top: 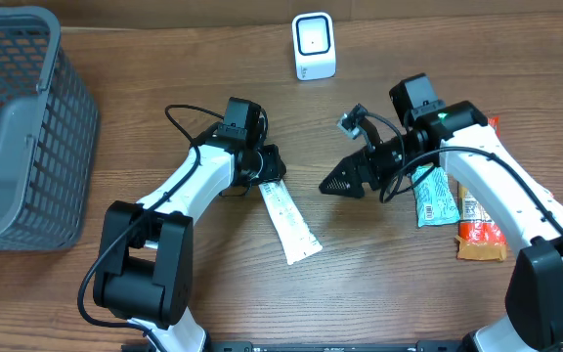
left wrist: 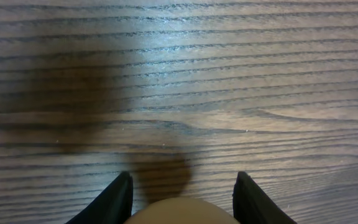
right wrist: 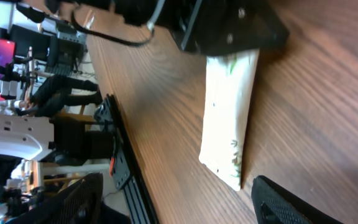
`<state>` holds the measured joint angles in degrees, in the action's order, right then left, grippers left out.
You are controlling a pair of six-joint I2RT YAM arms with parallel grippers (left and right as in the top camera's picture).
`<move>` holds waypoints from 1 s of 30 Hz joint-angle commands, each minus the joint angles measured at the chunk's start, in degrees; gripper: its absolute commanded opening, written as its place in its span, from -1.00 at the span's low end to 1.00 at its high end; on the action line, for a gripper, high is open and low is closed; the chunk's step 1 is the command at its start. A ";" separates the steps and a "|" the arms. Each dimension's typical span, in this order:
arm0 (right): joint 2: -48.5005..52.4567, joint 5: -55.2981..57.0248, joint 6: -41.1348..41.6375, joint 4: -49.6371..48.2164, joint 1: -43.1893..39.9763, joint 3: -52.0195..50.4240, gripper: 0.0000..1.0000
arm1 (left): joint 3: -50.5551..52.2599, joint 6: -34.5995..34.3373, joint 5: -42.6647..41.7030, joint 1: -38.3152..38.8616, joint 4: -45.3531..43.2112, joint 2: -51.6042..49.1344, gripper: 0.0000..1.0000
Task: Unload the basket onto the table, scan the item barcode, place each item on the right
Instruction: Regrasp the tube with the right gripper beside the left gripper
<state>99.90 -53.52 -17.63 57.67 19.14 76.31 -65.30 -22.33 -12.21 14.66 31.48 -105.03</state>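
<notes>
Wood table (top: 164,59) is in every view. Grey mesh basket (top: 27,147) sits at the left edge, well apart from the action. Left gripper (top: 268,172) is clamped on one end of the long white packet (top: 289,223), and the rest trails along the wood. It's prob. held by the end so the faces stay exposed for the white scanner (top: 314,46) near the back edge. Right gripper (top: 340,185) is spread wide w/ nothing in it, aimed at the packet, I'd guess to take or steady it. Spare snacks, a blue packet (top: 436,198) and an orange bar (top: 479,235), lie under the right arm. Left wrist cam shows only a cream blob btwn its fingers (left wrist: 114,199). Right wrist cam adds what overhead can't: faint green print, no barcode on that face.
</notes>
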 commanded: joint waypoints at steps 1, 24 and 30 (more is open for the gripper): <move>-1.53 0.13 -0.20 -0.46 -0.07 -1.57 0.58 | -1.40 1.49 0.13 -0.13 0.87 -0.59 -0.79; -1.53 -11.06 6.32 -4.11 1.66 -4.33 0.65 | -35.21 2.64 -4.46 -3.10 40.63 -0.59 -0.79; -1.53 -12.72 8.74 -7.63 6.27 -4.33 0.66 | -37.05 4.57 -9.51 -3.10 43.12 -0.59 -0.78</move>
<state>99.90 -63.05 -10.72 51.33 23.11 72.36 -100.25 -19.59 -16.16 11.66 74.02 -105.58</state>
